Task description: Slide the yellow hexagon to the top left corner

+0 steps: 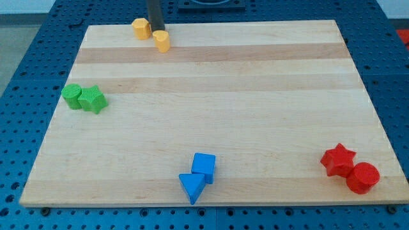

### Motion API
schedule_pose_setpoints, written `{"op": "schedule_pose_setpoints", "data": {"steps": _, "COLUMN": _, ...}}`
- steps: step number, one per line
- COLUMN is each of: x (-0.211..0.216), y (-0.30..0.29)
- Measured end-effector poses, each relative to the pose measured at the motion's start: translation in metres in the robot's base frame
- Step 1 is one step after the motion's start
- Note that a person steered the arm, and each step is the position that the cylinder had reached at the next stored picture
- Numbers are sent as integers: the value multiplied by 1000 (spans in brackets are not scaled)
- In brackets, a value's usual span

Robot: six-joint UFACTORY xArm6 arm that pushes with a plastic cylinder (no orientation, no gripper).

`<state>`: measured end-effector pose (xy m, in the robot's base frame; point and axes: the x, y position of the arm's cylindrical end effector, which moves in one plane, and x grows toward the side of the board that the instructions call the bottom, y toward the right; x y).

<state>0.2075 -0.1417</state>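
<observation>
Now my tip point(157, 30) no gripper, nothing held, between yellow hexagon point(141, 29) and yellow heart point(162, 41); push hexagon leftward, avoid heart.

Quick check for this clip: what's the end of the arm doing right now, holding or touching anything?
No gripper: a bare rod, holding nothing.
My tip sits at the view's top, just above the yellow block, with the orange-yellow hexagon to its left; contact cannot be told.
</observation>
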Motion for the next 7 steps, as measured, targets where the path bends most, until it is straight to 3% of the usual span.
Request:
{"op": "schedule_pose_setpoints", "data": {"steps": 2, "x": 0, "y": -47}}
{"op": "schedule_pose_setpoints", "data": {"steps": 7, "x": -1, "y": -74}}
